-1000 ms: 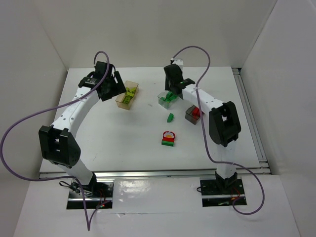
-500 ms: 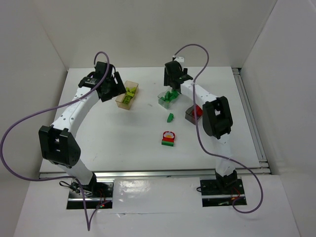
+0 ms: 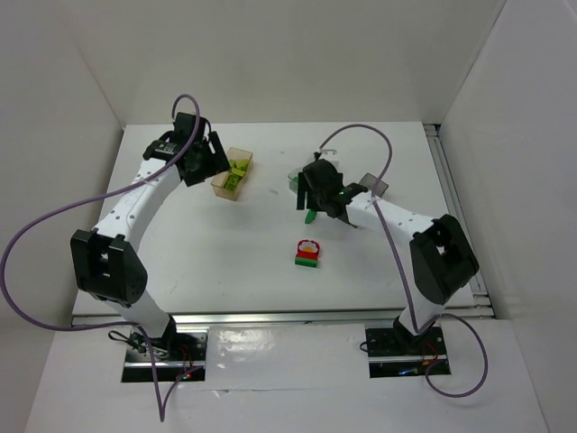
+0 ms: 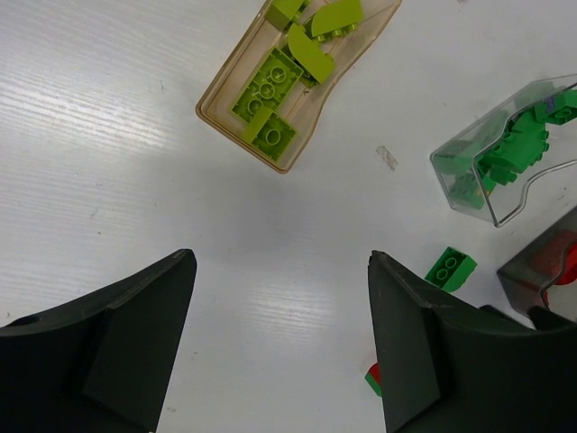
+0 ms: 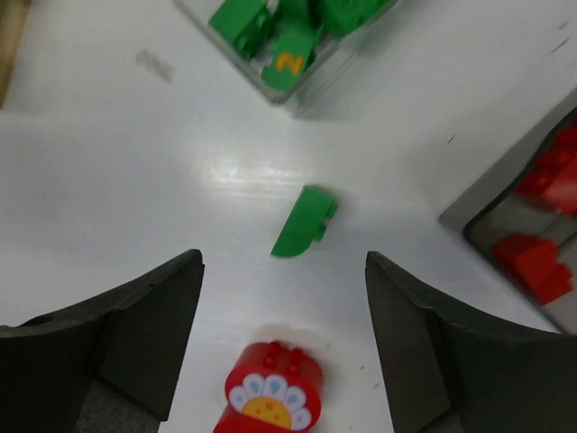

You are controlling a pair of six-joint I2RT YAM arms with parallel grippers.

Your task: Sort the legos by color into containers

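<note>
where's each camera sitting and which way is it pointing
top external: fixed above and behind the robot, looking down on the table; left arm and right arm show whole.
left wrist: on the left gripper, facing down past its two fingers at the amber tub.
right wrist: on the right gripper, facing down between its fingers at the loose green brick.
shared: both wrist views show that brick and the clear tub.

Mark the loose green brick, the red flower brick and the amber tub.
loose green brick (image 5: 304,222), right wrist view, middle of its upper face.
red flower brick (image 5: 267,401), right wrist view, on the flower print.
amber tub (image 4: 219,97), left wrist view, bare floor beside its left wall.
</note>
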